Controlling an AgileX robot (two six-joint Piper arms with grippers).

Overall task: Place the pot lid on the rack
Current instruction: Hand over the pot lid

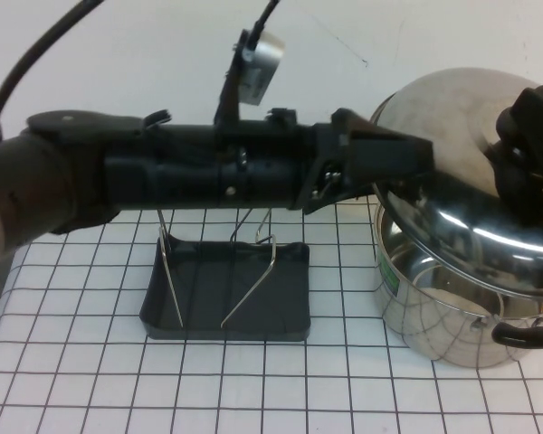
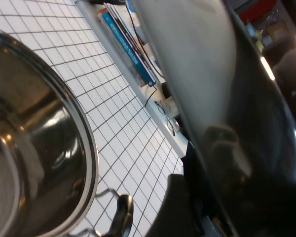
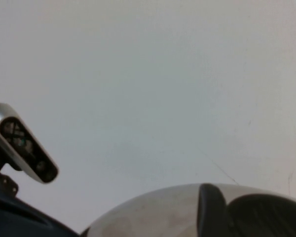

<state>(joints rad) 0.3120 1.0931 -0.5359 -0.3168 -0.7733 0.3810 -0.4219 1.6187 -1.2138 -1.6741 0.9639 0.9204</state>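
We take the pot as our landmark — a deep polished steel vessel standing on the gridded table, with 1 black loop handle showing on its near side.

The largest thing across the high view is the left arm, a thick black limb stretched level above the table toward the pot. Its end, the left gripper, reaches the lid's edge, above the pot's rim, on the side facing the rack; its fingers stand spread wide around the lid's edge, and we cannot tell whether they touch it.

Next comes the pot lid, a mirror-bright dome tilted steeply above the pot's mouth, its lower edge close over the pot's rim. From the left wrist view it fills much of the frame as a dark reflecting surface beside the pot's bowl.

The right gripper sits at the lid's far upper side, above the pot, its dark fingers closed on the lid around the knob; the right wrist view shows a black part lying against the pale dome.

The rack — a small dark grey tray with 2 or more bent wire loops rising from it — rests on the table beside the pot, under the left arm, holding nothing.
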